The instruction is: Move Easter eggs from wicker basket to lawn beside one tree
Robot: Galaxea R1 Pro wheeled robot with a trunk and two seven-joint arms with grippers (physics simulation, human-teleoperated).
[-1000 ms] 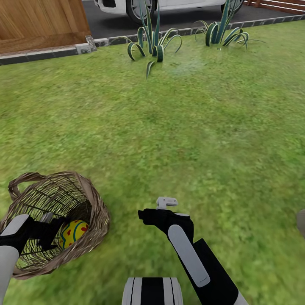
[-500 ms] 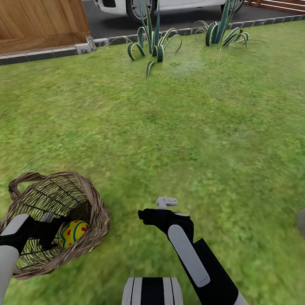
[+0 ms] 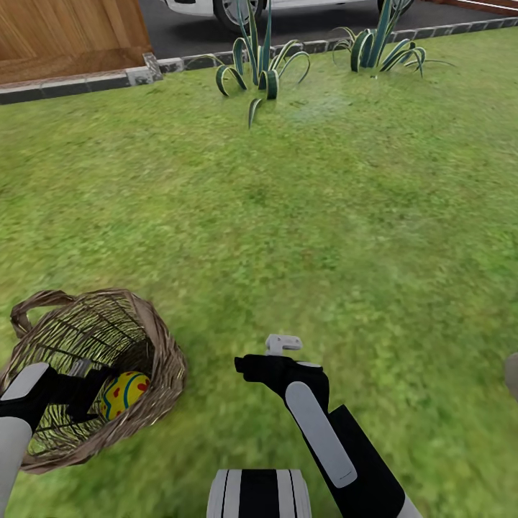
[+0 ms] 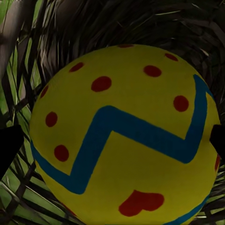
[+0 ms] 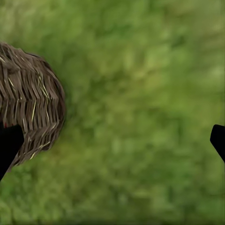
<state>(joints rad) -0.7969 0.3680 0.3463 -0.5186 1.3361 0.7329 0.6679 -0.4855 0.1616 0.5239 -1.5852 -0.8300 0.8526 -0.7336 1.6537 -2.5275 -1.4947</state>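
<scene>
The wicker basket (image 3: 169, 352) sits on the lawn (image 3: 324, 216) at the lower left. Inside it lies one yellow Easter egg (image 3: 124, 394) with blue zigzags and red marks. My left gripper (image 3: 99, 392) reaches into the basket right beside that egg. In the left wrist view the egg (image 4: 122, 136) lies between the open left gripper's (image 4: 112, 145) spread black fingertips (image 4: 8, 145). Other eggs are hidden or out of view. My right gripper (image 3: 282, 344) hangs open over bare grass, right of the basket. The right wrist view has the basket's woven side (image 5: 28, 122) and the right gripper (image 5: 112, 145) with nothing in it.
Two spiky striped plants (image 3: 255, 61) (image 3: 378, 47) grow at the lawn's far edge. Behind them run a stone kerb (image 3: 72, 85), a wooden gate (image 3: 65, 32) and a dark driveway with a white car's wheel (image 3: 237, 8). A grey shape (image 3: 512, 375) shows at the right edge.
The whole head view has shifted slightly, so the camera moved. Both arms, the basket and the egg keep their places.
</scene>
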